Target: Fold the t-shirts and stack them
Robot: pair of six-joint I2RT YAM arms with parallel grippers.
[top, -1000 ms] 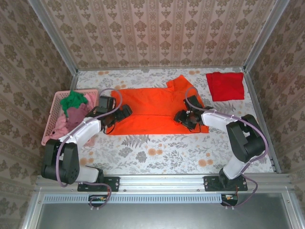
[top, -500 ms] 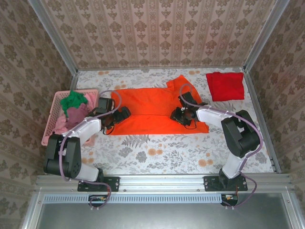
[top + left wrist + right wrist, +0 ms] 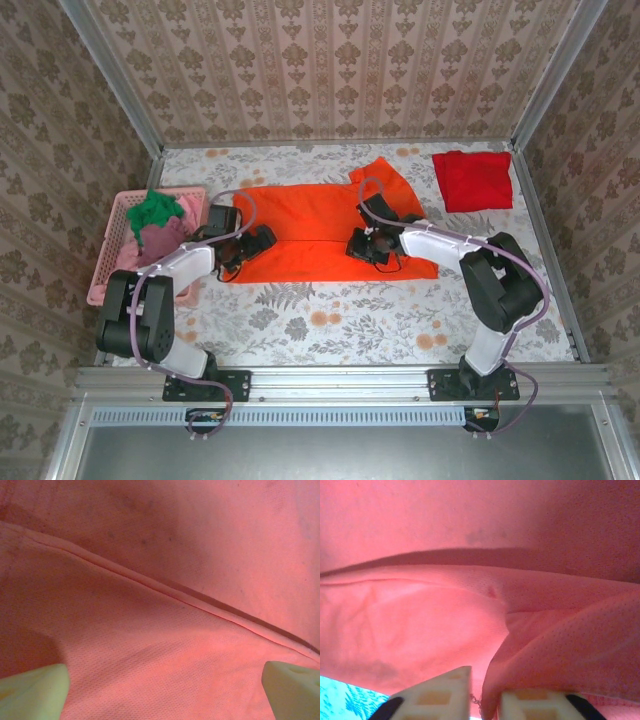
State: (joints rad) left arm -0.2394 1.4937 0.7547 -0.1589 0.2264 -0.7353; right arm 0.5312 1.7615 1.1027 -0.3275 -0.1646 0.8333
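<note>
I see the orange t-shirt [image 3: 310, 232] lying flat mid-worktop [image 3: 330, 320], its long axis running left to right and its collar end angled toward the far right. The cloth is a fine mesh knit, creased by a long fold. The left gripper [image 3: 165, 692] hovers at its left end, jaws wide apart. The right gripper [image 3: 485, 700] has its jaws slightly apart around a bunched fold. A red t-shirt [image 3: 472, 180] lies folded square, far right.

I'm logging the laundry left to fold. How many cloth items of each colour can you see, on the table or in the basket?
orange shirt: 1
red shirt: 1
green cloth: 1
mauve cloth: 1
pink cloth: 1
Total: 5. The last three are bunched in the basket, so more could be hidden underneath.
</note>
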